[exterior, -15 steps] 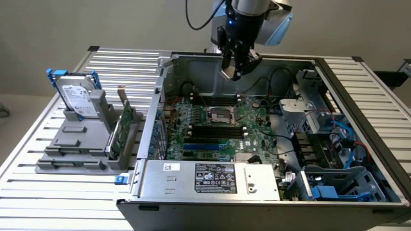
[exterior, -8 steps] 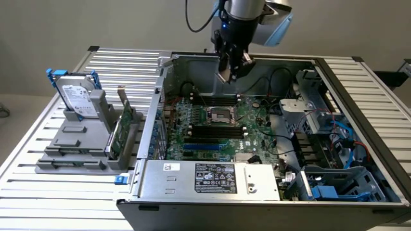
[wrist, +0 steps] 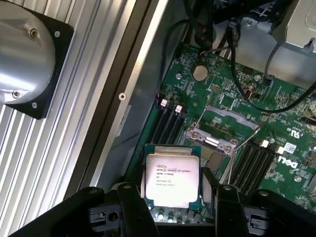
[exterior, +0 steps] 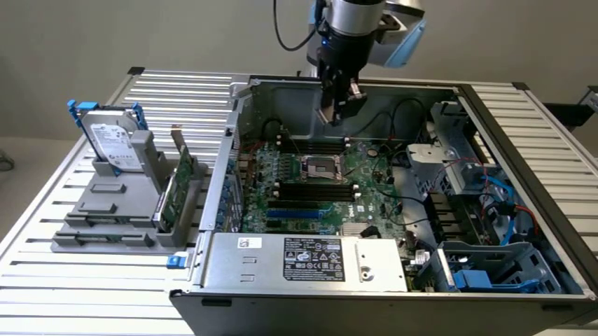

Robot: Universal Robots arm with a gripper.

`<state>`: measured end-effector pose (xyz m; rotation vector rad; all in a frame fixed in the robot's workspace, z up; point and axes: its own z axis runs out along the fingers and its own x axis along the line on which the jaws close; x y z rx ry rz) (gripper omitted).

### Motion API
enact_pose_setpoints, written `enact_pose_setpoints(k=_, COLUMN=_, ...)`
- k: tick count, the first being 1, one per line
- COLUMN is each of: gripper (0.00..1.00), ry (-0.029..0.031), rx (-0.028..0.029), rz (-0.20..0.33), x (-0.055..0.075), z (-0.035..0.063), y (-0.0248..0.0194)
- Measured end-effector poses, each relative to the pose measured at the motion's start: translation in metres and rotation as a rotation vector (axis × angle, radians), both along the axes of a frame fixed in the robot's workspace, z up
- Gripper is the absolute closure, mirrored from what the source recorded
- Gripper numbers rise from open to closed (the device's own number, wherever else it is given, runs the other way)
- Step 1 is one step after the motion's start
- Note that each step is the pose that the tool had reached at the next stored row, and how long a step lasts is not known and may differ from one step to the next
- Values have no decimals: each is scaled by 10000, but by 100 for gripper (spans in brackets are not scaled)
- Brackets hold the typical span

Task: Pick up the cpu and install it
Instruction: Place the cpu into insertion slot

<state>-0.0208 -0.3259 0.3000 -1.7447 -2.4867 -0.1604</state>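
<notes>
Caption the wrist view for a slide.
Hand grips the cpu above the motherboard, near its socket.

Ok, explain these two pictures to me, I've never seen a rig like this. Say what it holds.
The machine is a robot arm with a gripper. One picture is from a camera off the arm: it sees an open computer case on a slatted table, a hard drive on a grey stand beside it. The other is from a camera on the wrist, looking past the gripper. Its black fingers hold the cpu, a small silver chip, above the motherboard, close to the socket.
</notes>
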Motion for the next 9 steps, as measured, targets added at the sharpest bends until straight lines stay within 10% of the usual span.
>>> enact_pose_setpoints(k=9, gripper=46, ry=13, rx=-5, rz=-1614, x=0, z=-92, y=0)
